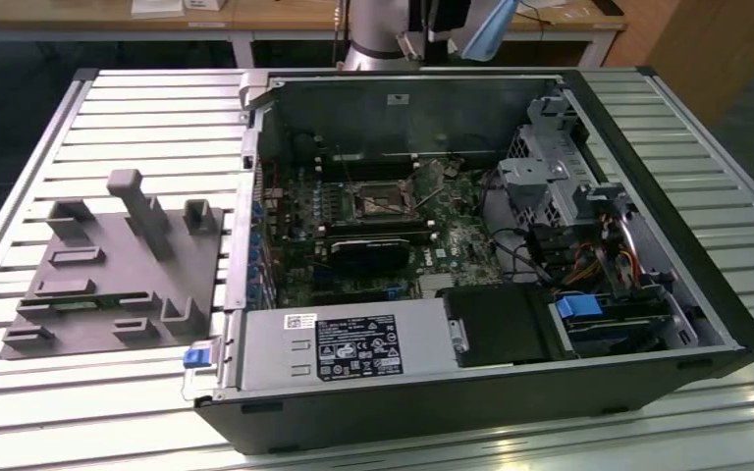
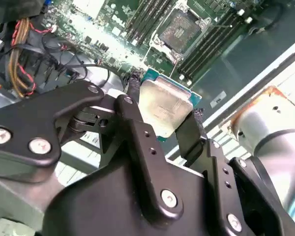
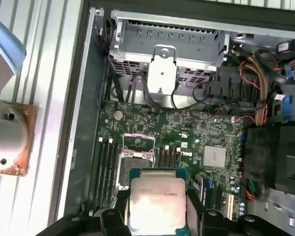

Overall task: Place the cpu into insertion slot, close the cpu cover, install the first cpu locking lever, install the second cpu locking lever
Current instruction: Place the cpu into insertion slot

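Cpu point(image 2: 163, 114) gripped in end effector point(image 2: 165, 104), arm high above motherboard point(image 3: 191, 130)

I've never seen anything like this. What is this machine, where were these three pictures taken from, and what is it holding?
This is a single robot arm working over an opened computer case, which lies on a slatted metal table. The exterior view comes from a camera standing off the arm. It shows the case's green circuit board, a grey power box and, on the exterior view's left, a grey plastic stand. The two wrist views come from cameras riding on the arm and looking into the case. In both wrist views, the black gripper is shut on a square silver computer chip, holding it by its edges above the board. The square socket meant for the chip lies on the board with no chip in it yet.
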You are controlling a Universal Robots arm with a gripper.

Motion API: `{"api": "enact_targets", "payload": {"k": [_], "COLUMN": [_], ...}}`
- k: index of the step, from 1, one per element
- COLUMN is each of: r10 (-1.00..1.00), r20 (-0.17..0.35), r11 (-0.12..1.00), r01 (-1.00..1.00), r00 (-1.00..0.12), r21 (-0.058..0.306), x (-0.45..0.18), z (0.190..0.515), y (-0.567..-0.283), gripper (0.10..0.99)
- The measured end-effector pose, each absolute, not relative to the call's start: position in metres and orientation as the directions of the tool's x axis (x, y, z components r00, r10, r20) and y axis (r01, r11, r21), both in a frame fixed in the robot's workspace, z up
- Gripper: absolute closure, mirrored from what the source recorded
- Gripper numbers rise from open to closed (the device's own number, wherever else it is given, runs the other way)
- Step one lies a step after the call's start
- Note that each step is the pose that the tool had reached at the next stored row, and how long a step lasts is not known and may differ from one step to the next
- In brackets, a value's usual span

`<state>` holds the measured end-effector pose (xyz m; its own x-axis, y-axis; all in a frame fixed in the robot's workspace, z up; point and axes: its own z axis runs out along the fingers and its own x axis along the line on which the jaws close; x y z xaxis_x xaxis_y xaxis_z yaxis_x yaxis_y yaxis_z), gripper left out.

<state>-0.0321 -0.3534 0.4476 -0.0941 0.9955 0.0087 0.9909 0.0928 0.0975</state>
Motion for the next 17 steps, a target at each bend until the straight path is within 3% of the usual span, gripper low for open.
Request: {"api": "enact_targets", "payload": {"k": [17], "r10": [0.996], "r20": [0.009], "r11": [0.093], "r01": [0.991], "r00": [-0.094], "r21": [0.098], "x": [-0.0321], "z": [0.4475], "y": [-0.3534], "gripper": [0.545]}}
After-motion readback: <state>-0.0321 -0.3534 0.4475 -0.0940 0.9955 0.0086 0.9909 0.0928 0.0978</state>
